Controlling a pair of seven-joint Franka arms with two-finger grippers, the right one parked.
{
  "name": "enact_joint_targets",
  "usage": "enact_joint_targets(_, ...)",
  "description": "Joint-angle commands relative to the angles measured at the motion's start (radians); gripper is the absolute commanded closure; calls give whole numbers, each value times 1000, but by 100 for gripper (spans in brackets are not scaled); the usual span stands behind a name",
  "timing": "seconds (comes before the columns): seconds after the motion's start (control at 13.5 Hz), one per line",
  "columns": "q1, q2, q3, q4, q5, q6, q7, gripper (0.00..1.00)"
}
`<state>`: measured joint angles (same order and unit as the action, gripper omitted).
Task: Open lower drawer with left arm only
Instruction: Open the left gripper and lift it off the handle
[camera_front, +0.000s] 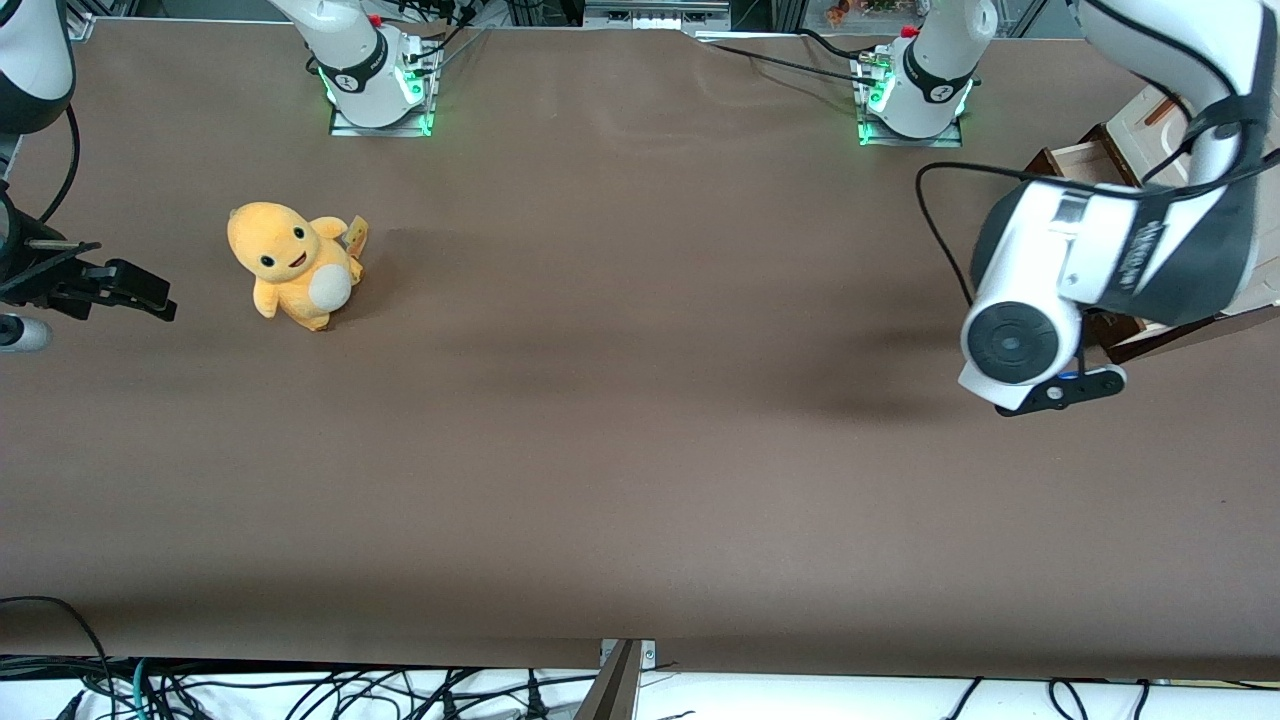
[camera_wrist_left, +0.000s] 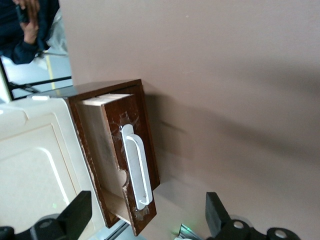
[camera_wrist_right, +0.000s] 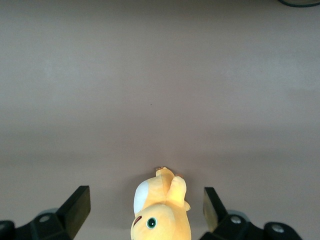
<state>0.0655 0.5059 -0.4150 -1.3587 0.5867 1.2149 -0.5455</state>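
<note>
With the lower drawer (camera_wrist_left: 131, 165) pulled partly out of its dark brown cabinet (camera_wrist_left: 107, 90) at the working arm's end of the table (camera_front: 640, 450), hovering just in front of the white bar handle (camera_wrist_left: 136, 167): the left arm (camera_front: 1110, 250), its gripper (camera_wrist_left: 150, 220) spread wide, touching nothing. Toward the parked arm's end, at nine o'clock: an orange plush toy (camera_front: 293, 263).

Evenly lit from overhead, bright and diffuse. Soft dark shadows on the worktop (camera_front: 640, 420) beneath the left arm (camera_front: 1110, 250) and beside the plush toy (camera_front: 292, 264). Slight motion blur on the lower drawer (camera_wrist_left: 131, 165); end effector (camera_wrist_left: 150, 220) silhouetted, fingers spread apart.
</note>
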Motion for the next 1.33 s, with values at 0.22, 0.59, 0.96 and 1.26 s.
enact_joint_targets(0.22, -32, -56, 180, 78, -230, 89, 284, 0)
enact_joint_targets(0.59, -61, -81, 292, 78, -373, 190, 453, 0)
enact_joint_targets(0.96, -78, -102, 380, 78, -527, 215, 512, 0)
enact_joint_targets(1.26, -78, -109, 409, 78, -534, 230, 611, 0)
